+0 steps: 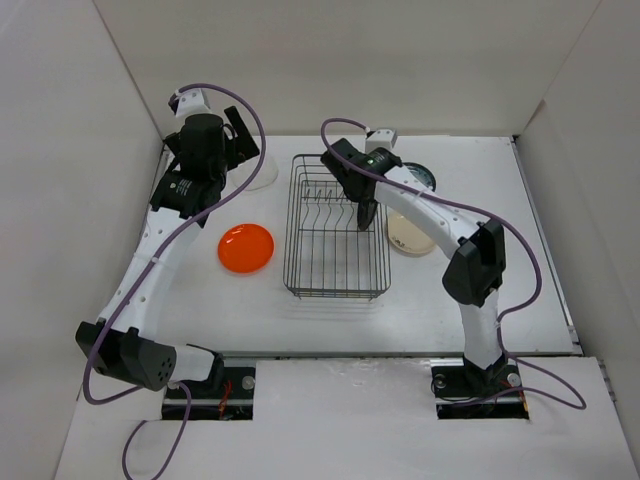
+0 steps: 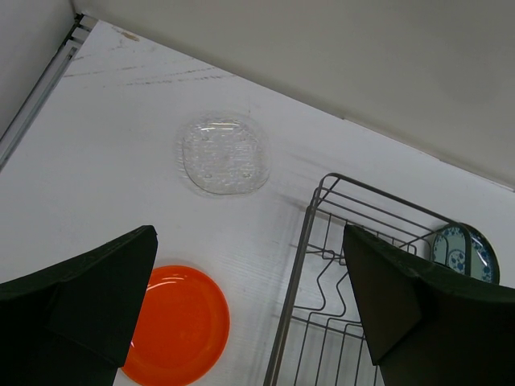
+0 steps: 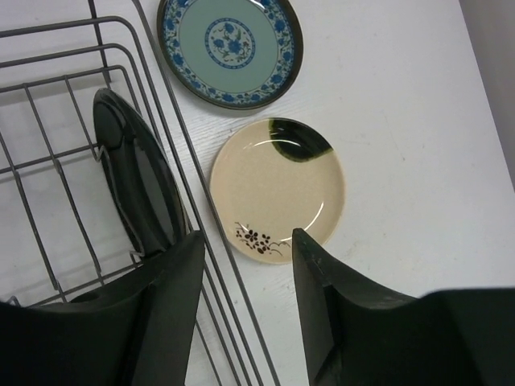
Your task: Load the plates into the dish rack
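A white counter [image 1: 250,300] lies boxed in by plain white panels: the back wall [image 1: 330,60] at 12 o'clock, the left wall [image 1: 60,200] at 9 and the right wall [image 1: 590,180] at 3. Light is soft and even (only faint shadows), and the counter surface shows light scuffs.

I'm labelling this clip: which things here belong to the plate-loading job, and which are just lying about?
Job: dish rack; black plate standing in it; orange plate; clear plate; teal patterned plate; cream plate.
Lying about: no loose extras seen; only the table and white walls.
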Controlling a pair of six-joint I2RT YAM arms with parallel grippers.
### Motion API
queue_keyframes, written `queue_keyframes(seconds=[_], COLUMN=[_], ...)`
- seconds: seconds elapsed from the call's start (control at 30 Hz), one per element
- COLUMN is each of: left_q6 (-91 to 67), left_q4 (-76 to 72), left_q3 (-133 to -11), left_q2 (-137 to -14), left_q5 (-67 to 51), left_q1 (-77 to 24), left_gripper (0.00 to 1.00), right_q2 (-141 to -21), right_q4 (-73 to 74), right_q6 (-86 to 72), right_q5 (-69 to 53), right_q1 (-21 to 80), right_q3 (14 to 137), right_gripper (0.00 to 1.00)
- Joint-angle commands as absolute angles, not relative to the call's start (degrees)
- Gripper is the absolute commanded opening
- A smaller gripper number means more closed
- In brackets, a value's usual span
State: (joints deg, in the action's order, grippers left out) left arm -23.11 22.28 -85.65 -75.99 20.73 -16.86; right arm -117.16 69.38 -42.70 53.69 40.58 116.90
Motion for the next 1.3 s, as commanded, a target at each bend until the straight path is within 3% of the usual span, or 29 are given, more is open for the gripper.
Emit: queue_keyframes(seconds=[0.0,0.17,0.27,0.33,0.4,0.43,0.5,0.53,0.77,0.97,1.27], left_q6=[-23.2,-23.2,-22.7,-22.7,-22.7,-22.7,-22.1,-22.1,-20.0,-17.8,-23.4], left_q4=[20.7,20.7,20.7,20.7,20.7,20.7,20.1,19.6,16.6,17.9,20.1], left_q3=[-87.3,-87.3,-87.3,-87.3,-87.3,-87.3,-87.3,-87.3,-85.3,-89.8,-93.5], left_q2=[-74.0,-73.5,-73.5,-73.5,-73.5,-74.0,-74.0,-74.0,-74.0,-78.7,-85.7], left_q5=[20.7,21.2,21.2,21.2,20.0,19.3,18.1,16.7,8.6,1.1,2.0], left_q1=[-16.7,-16.7,-16.7,-16.7,-16.7,-16.7,-16.7,-16.7,-16.7,-13.9,-2.7], left_gripper=[1.00,1.00,1.00,1.00,1.00,1.00,1.00,1.00,1.00,1.00,1.00], right_q2=[-117.7,-114.7,-107.2,-101.1,-90.3,-87.0,-79.2,-77.6,-81.4,-88.8,-93.8], right_q4=[69.8,69.8,64.8,56.6,38.6,33.4,20.3,17.3,9.9,8.0,9.3], right_q6=[-43.4,-44.7,-43.8,-38.3,-27.1,-24.9,-22.6,-22.6,-22.1,-20.9,-22.1], right_q5=[55.5,56.5,55.7,48.7,37.6,22.7,9.6,1.1,-18.1,-19.6,-14.2], right_q1=[41.1,41.1,40.0,36.6,32.2,25.7,18.7,15.6,-1.7,-4.1,-4.7], right_q3=[119.7,118.6,111.5,104.5,90.6,85.8,73.2,69.8,57.1,55.2,55.8], right_gripper=[0.53,0.56,0.65,0.65,0.66,0.68,0.69,0.69,0.70,0.70,0.70])
